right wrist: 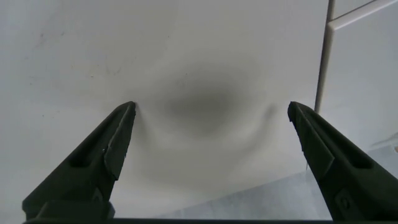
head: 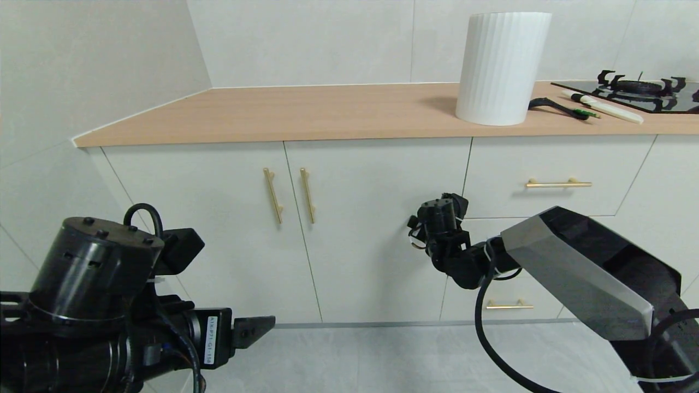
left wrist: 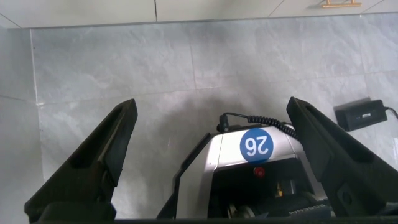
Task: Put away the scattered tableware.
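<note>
The left arm sits low at the left, its wrist folded so that the left gripper (left wrist: pixel 211 107) points down at the tiled floor (left wrist: pixel 124 62). Its fingers are spread wide with nothing between them.

Further right, two cabinet doors carry upright gold handles (head: pixel 273 195) side by side. The right arm rises from the lower right and slants leftward, and its wrist bends forward toward the next cabinet door (head: pixel 377 234). The right gripper (right wrist: pixel 211 107) faces that door closely, with its fingers parted and empty.

Above, on the wooden counter (head: pixel 327 112), a white ribbed container (head: pixel 502 68) stands upright. Just to its right the tableware lies flat on the counter. A black-handled utensil (head: pixel 554 105) is nearest the container, and a long white utensil (head: pixel 609 111) lies beyond it, just beside the black hob (head: pixel 639 87). Both are well apart from either gripper.
</note>
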Robot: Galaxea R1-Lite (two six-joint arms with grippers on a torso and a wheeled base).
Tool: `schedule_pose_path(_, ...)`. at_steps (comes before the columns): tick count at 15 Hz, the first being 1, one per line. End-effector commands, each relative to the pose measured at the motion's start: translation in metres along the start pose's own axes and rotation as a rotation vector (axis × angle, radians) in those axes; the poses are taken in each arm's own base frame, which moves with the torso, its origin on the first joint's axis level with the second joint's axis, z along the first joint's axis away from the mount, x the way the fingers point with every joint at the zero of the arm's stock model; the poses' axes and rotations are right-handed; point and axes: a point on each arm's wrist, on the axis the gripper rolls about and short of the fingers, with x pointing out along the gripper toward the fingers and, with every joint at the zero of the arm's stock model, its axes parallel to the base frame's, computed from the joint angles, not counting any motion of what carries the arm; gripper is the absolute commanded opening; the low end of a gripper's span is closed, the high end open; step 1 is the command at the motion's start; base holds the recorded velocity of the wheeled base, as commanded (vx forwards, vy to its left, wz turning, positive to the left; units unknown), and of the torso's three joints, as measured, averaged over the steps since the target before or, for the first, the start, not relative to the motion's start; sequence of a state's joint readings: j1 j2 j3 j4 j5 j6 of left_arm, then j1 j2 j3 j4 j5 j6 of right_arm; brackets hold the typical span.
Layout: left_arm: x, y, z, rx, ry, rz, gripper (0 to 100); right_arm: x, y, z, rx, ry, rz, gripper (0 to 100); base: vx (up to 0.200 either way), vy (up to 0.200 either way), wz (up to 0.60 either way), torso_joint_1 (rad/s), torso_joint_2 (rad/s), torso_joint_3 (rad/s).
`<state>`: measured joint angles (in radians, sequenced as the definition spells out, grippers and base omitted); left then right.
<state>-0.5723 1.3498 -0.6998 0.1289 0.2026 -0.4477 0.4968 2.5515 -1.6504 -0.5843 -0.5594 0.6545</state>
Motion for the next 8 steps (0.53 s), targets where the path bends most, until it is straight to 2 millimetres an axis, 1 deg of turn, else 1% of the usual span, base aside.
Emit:
schedule_pose_path(1,0.0,0.0,0.0,0.0,0.0,0.0,100,0.003,-0.001,0.002,0.007,-0.013,-0.005,100,0.0,0.0,0.0,0.0,0.0,0.0)
schedule_pose_path(4,0.0,0.0,0.0,0.0,0.0,0.002,100,-0.008,0.0,0.009,0.008,0.005,0.009,100,0.0,0.0,0.0,0.0,0.0,0.0)
schedule_pose_path(5,0.0,0.0,0.0,0.0,0.0,0.002,100,-0.04,0.005,0.013,-0.005,0.121,0.113,100,0.0,0.0,0.0,0.0,0.0,0.0)
schedule_pose_path(6,0.0,0.0,0.0,0.0,0.0,0.0,100,-0.062,0.002,0.019,0.001,0.216,0.189,100,0.0,0.0,0.0,0.0,0.0,0.0)
schedule_pose_path(7,0.0,0.0,0.0,0.0,0.0,0.002,100,-0.093,-0.008,0.03,-0.009,0.365,0.318,100,0.0,0.0,0.0,0.0,0.0,0.0)
schedule_pose_path(8,0.0,0.0,0.0,0.0,0.0,0.002,100,-0.117,-0.015,0.041,-0.011,0.468,0.436,100,0.0,0.0,0.0,0.0,0.0,0.0)
